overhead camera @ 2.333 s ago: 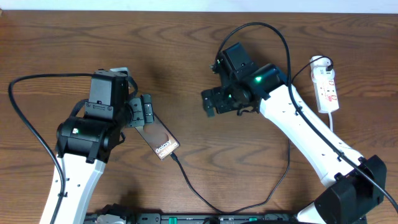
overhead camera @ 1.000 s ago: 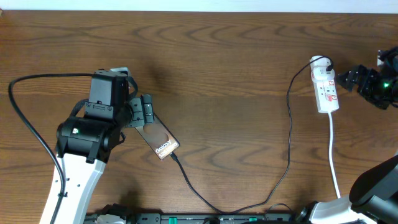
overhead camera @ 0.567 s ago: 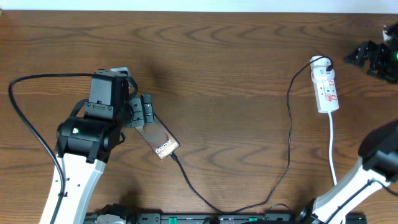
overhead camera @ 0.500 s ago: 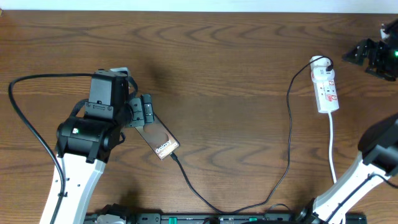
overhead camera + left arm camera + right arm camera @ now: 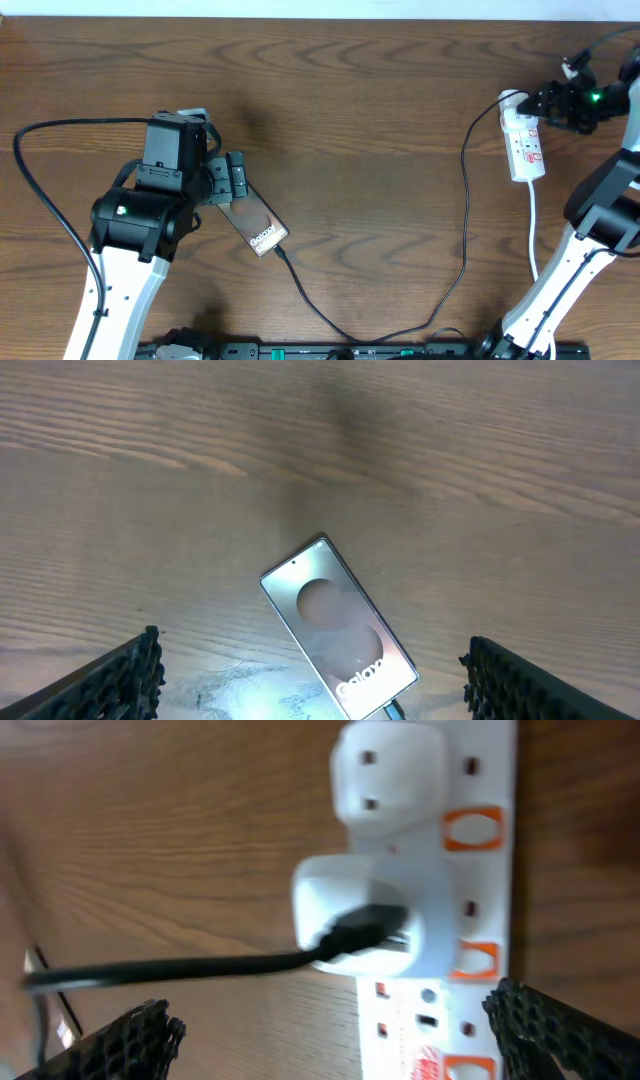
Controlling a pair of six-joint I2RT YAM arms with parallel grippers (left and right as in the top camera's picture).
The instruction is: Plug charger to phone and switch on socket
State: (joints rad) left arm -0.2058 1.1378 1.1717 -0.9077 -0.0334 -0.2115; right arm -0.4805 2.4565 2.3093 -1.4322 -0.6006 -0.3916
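Observation:
The phone (image 5: 257, 226) lies flat on the table, its lettered end toward the front, with the charger cable's (image 5: 463, 215) plug tip (image 5: 279, 252) in that end. The phone also shows in the left wrist view (image 5: 338, 624). My left gripper (image 5: 231, 178) is open, just behind the phone's far end. The cable runs along the table up to a white adapter (image 5: 375, 925) plugged into the socket (image 5: 525, 146). My right gripper (image 5: 545, 104) is open, just right of the socket's far end. In the right wrist view its fingers (image 5: 130, 1040) straddle the strip (image 5: 440, 850).
The socket's white cord (image 5: 537, 250) runs toward the front edge. The left arm's black cable (image 5: 40, 200) loops along the left side. Orange switches (image 5: 470, 828) line the strip's right edge.
My right arm swung from the table's middle out to the far right, then came back in beside the socket's far end. The left arm and phone have not moved.

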